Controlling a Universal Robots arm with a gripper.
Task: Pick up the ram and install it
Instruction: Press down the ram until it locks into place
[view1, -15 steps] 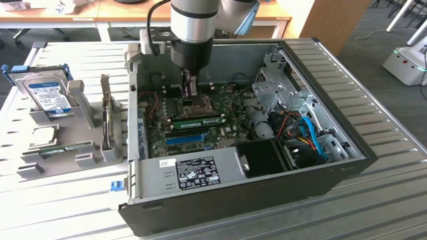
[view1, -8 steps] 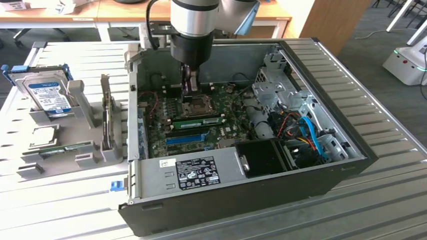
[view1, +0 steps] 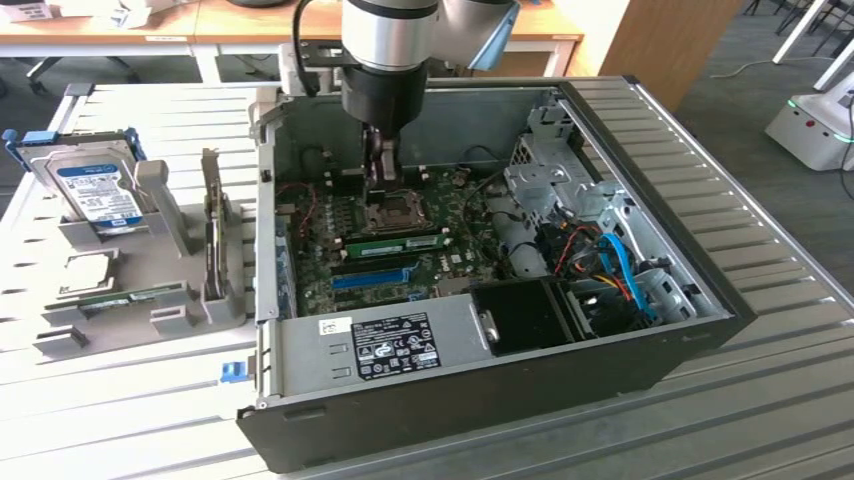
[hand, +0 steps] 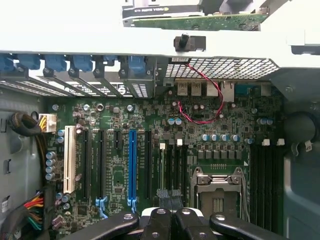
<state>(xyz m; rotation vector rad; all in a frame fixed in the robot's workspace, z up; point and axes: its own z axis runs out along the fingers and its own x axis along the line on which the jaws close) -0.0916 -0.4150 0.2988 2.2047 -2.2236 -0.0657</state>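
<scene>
A ram (view1: 396, 242), a long thin green stick, lies along a slot of the motherboard (view1: 400, 262) in front of the CPU socket (view1: 395, 212). A second green stick (view1: 120, 298) rests in the grey holder at the exterior view's left. My gripper (view1: 383, 185) hangs inside the open case, just behind the socket and apart from both sticks. In the wrist view the gripper (hand: 170, 194) is shut with nothing between its fingers, over the dark memory slots (hand: 172, 167) beside the socket (hand: 218, 192).
A blue slot (view1: 371, 277) (hand: 132, 165) runs across the board. The grey holder (view1: 180, 320) carries a hard drive (view1: 94, 185) and a dark upright card (view1: 211, 215). Case walls (view1: 274, 200), a drive cage (view1: 554, 175) and cables (view1: 621, 275) hem in the board.
</scene>
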